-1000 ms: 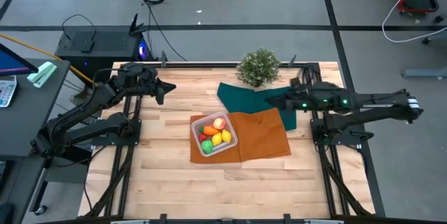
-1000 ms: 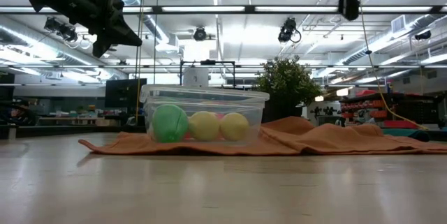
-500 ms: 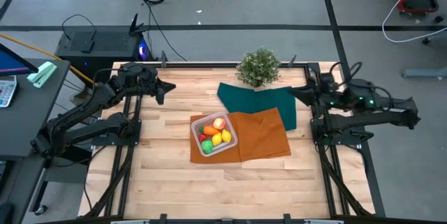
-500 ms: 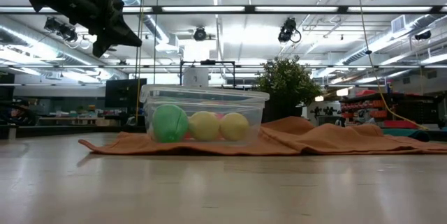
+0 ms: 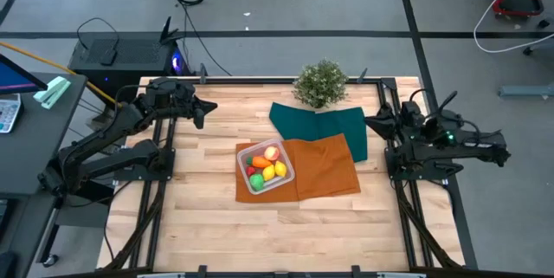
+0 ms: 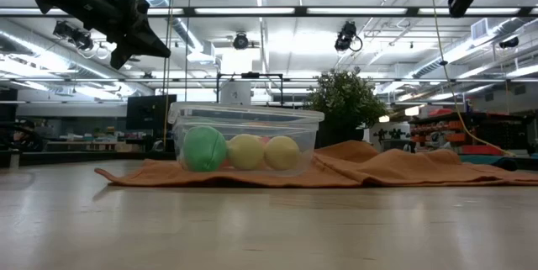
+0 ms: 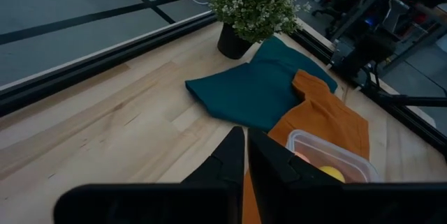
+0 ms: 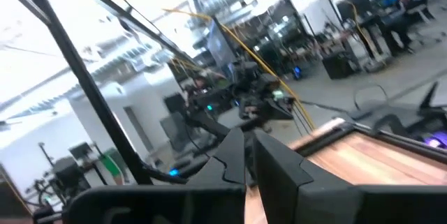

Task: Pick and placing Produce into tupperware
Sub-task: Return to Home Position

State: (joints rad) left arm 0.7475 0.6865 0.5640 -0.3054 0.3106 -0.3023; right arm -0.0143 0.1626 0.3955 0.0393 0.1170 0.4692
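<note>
1. All the produce is inside the tupperware (image 6: 245, 116), which sits on the left end of the orange cloth (image 5: 329, 171), about mid-table.
2. From above you can see the orange carrot (image 5: 260, 162), a peach-red round fruit (image 5: 272, 152), two yellow lemons (image 5: 280, 170) and the green ball (image 5: 256, 182). There's a tiny red piece in there too.
3. The left gripper (image 5: 211, 107) hangs over the back-left part of the table, well away from the container. Its fingers (image 7: 234, 155) are pressed together with nothing between them.
4. The right gripper (image 5: 369, 122) is by the table's right edge, just beside the dark green cloth (image 5: 318, 126). Its claw is closed and empty too.
5. The potted plant (image 5: 320, 83) stands at the back edge, behind the green cloth.
</note>
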